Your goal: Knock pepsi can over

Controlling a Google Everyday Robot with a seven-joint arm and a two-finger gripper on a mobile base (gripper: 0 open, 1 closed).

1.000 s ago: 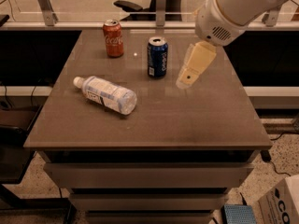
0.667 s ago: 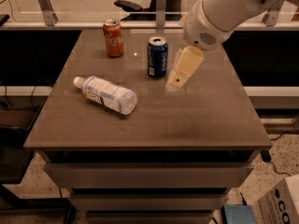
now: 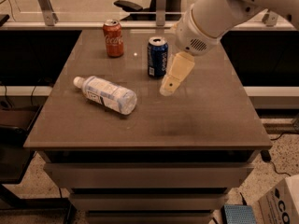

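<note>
The pepsi can [image 3: 157,57], dark blue with a silver top, stands upright near the back middle of the brown table [image 3: 196,120]. My gripper [image 3: 168,88] hangs from the white arm coming in from the upper right. Its cream fingers point down and left, just right of the can and slightly in front of it, with a small gap between them and the can. It holds nothing that I can see.
A red-orange Coca-Cola can [image 3: 113,38] stands upright at the back left. A clear plastic bottle with a white cap [image 3: 106,94] lies on its side at the left middle. A cardboard box [image 3: 280,204] sits on the floor at lower right.
My gripper has moved left and a little toward the front, closing in on the right side of the pepsi can. The can still stands upright. The other things have not moved.
</note>
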